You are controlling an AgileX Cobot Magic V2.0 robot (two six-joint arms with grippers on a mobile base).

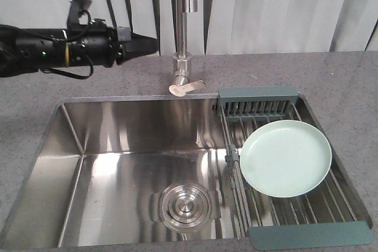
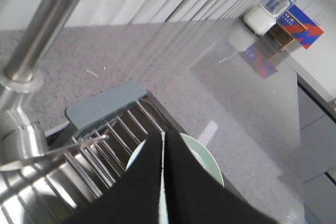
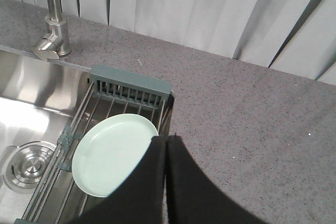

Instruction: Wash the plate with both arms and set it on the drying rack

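1. Your widest surface is the speckled grey stone-look counter [image 1: 331,81], matte and gritty. Set into it is the brushed steel sink [image 1: 118,163], smooth and mirror-bright, lying below and ahead of the left gripper [image 1: 150,44].
2. The drying rack [image 1: 283,205] spans the sink's right end: parallel steel rods with grey-blue plastic end pieces and a slotted compartment at the far end. From the right gripper [image 3: 167,142] it sits just below and to the left.
3. The plate [image 1: 286,159] lies face-up on those rods. It is round, pale mint green and glossy, with a low upright rim.
4. The faucet [image 1: 184,22] is a polished steel column beside the left gripper's tip.
5. Both grippers have their black fingers pressed together, with only a thin seam between them, holding nothing.
6. My read on the risks: the slick plate could skid along the rods or tip into the basin if you catch its rim with the fingers pressed together. Swinging the left arm [image 1: 53,51] across could clip the faucet, and the two arms could crowd each other over the plate.
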